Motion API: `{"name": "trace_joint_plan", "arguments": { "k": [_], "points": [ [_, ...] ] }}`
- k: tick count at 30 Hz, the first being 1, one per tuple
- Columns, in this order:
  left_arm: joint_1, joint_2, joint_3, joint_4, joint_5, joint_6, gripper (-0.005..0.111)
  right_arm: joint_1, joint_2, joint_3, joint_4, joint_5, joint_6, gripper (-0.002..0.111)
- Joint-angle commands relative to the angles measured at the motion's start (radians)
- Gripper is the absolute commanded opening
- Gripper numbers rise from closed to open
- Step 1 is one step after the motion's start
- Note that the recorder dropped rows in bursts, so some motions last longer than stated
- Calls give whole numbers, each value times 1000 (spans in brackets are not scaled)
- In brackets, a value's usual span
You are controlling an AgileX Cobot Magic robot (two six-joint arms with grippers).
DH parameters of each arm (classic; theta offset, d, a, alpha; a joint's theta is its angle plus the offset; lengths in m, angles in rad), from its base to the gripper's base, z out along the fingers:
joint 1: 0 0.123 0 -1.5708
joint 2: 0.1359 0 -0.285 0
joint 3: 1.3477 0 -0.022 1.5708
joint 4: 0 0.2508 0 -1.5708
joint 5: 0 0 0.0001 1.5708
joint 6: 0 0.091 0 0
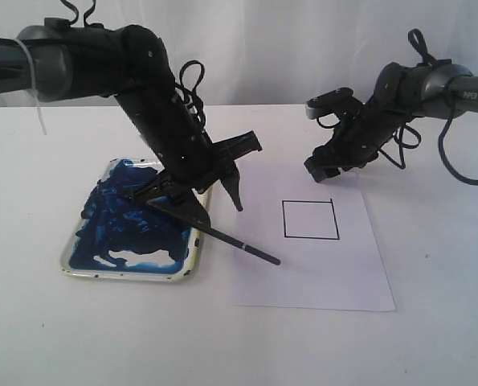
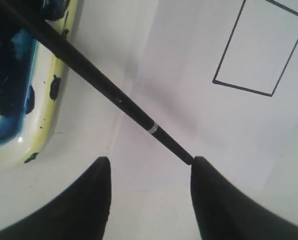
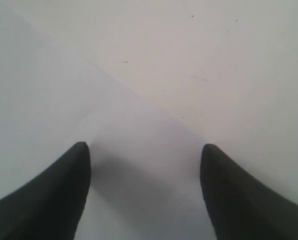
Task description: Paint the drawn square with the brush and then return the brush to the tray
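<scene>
Nothing looks done yet: we see the drawn square blank and the brush lying across the rim of the tray, left gripper spread over it, gripping nothing.

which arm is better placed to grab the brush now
Left. Its open gripper hangs right at the brush, which lies from the tray out onto the paper. The right gripper, also open, hovers at the paper's far edge, away from the brush.

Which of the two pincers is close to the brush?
The left pincer, open, with the end of the brush beside one fingertip; the right pincer stands apart from it.
</scene>
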State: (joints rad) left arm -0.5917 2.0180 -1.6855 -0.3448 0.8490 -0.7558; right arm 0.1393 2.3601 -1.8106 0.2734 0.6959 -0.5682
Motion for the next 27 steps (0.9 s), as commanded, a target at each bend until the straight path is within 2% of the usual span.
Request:
{"name": "trace_joint_plan", "arguments": {
  "k": [1,12,19,24,27],
  "points": [
    [-4,26,-2,-29,29,-15,54,-1,27,10,-9,32,-6,60],
    [-12,98,-2,-43,-83,-31,54,-1,27,10,-9,32,-6,60],
    [-12,105,-2,-51,14,-66,54,-1,35,10,-6,32,-6,60],
    [-12,105,-2,-51,-76,-116,54,-1,56,10,-6,39,-6,60],
    [-12,112,-2,-51,-74,-139,54,-1,71,10,-6,40,-6,60]
  ]
}}
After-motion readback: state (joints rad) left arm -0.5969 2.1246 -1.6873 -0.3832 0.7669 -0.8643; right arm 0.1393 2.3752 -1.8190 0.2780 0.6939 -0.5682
